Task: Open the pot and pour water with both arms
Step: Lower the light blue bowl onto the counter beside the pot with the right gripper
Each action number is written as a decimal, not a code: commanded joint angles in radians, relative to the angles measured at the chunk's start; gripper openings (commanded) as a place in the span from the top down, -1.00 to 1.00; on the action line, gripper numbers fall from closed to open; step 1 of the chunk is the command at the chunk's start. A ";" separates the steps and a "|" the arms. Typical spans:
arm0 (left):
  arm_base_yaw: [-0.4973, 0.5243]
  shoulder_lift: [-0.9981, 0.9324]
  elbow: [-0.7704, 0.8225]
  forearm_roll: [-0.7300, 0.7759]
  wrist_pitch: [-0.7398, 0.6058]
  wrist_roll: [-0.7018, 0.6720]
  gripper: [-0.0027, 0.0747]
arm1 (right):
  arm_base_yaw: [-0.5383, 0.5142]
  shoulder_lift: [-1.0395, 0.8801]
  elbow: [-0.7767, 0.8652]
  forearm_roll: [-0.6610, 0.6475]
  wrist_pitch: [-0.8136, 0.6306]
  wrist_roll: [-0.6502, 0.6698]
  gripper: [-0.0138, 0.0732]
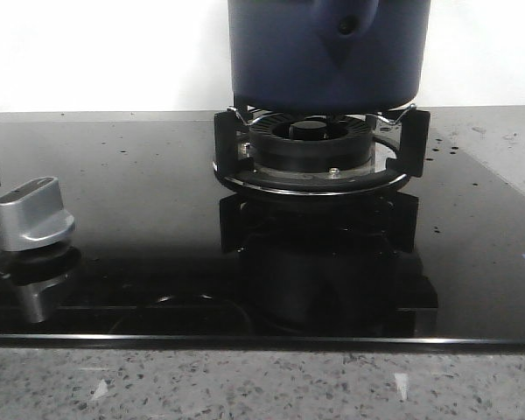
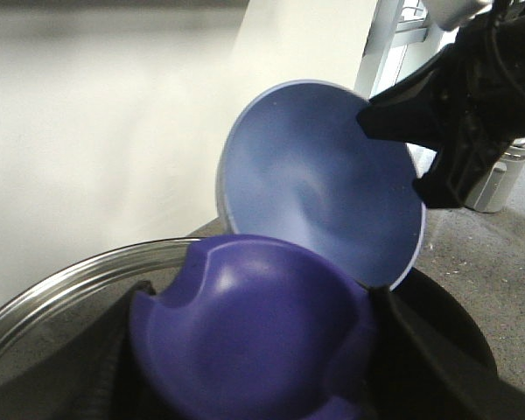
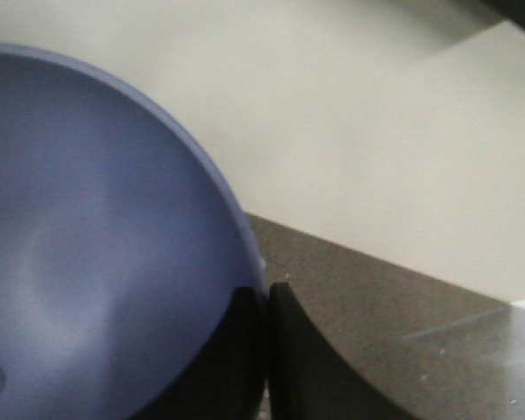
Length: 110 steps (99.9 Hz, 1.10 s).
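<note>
Speckled grey stone countertop fronts the front view, edging a glossy black glass hob. At the 12 o'clock edge of that view is the large dark navy-blue round pot, matte and straight-sided, with a tapering handle mount with a dark round hole facing the camera. It sits directly over the black ribbed burner ring; whether it touches the black pan supports cannot be told.

The left gripper is closed around a glossy violet-blue rounded handle, a dark finger on each side. A shiny steel rim curves beside it.

The right gripper pinches the edge of a smooth pale-blue hollow cup, its fingers nearly together, and the cup is tilted.

From the burner, a brushed silver control knob stands at about 8 o'clock, mirrored in the glass.
</note>
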 commanded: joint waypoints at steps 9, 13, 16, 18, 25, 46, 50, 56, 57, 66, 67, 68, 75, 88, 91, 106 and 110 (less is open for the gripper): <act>0.001 -0.049 -0.031 -0.095 0.012 -0.001 0.11 | -0.122 -0.111 -0.031 0.117 -0.040 0.019 0.79; 0.001 -0.049 -0.031 -0.095 0.012 -0.001 0.11 | -0.145 -0.128 -0.031 0.143 -0.049 0.019 0.79; 0.001 -0.049 -0.031 -0.095 0.012 -0.001 0.11 | -0.165 -0.138 -0.031 0.157 -0.052 0.019 0.79; 0.001 -0.049 -0.031 -0.095 0.012 -0.001 0.11 | -0.173 -0.147 -0.031 0.165 -0.054 0.019 0.79; 0.001 -0.049 -0.031 -0.095 0.012 -0.001 0.11 | -0.205 -0.174 -0.031 0.175 -0.062 0.019 0.79; 0.001 -0.049 -0.031 -0.095 0.012 -0.001 0.11 | -0.270 -0.236 -0.029 0.186 -0.042 0.019 0.80; 0.001 -0.049 -0.031 -0.095 0.012 -0.001 0.11 | -0.287 -0.244 -0.029 0.202 -0.031 0.018 0.80; 0.001 -0.049 -0.031 -0.095 0.013 -0.001 0.11 | -0.321 -0.257 -0.029 0.238 -0.026 0.018 0.80; 0.001 -0.049 -0.031 -0.095 0.013 -0.001 0.11 | -0.325 -0.257 -0.029 0.248 -0.024 0.018 0.80; 0.001 -0.049 -0.031 -0.097 0.022 -0.001 0.11 | -0.390 -0.274 -0.027 0.314 -0.005 0.003 0.80; 0.001 -0.049 -0.031 -0.097 0.022 -0.001 0.11 | -0.401 -0.274 -0.027 0.324 0.000 0.000 0.80; 0.001 -0.049 -0.031 -0.097 0.024 -0.001 0.11 | -0.406 -0.274 -0.027 0.324 0.000 -0.002 0.80; 0.001 -0.049 -0.031 -0.097 0.026 -0.001 0.11 | -0.468 -0.283 -0.021 0.380 0.018 -0.012 0.80; 0.001 -0.049 -0.031 -0.104 0.027 -0.001 0.11 | -0.590 -0.314 0.052 0.506 0.016 -0.029 0.80; 0.001 -0.049 -0.031 -0.109 0.027 -0.001 0.11 | -0.625 -0.321 0.084 0.533 0.014 -0.034 0.80; 0.001 -0.049 -0.031 -0.120 0.030 -0.001 0.11 | -0.739 -0.363 0.252 0.635 -0.031 -0.034 0.80; 0.001 -0.049 -0.031 -0.120 0.035 -0.001 0.11 | -0.757 -0.373 0.301 0.643 -0.046 -0.034 0.80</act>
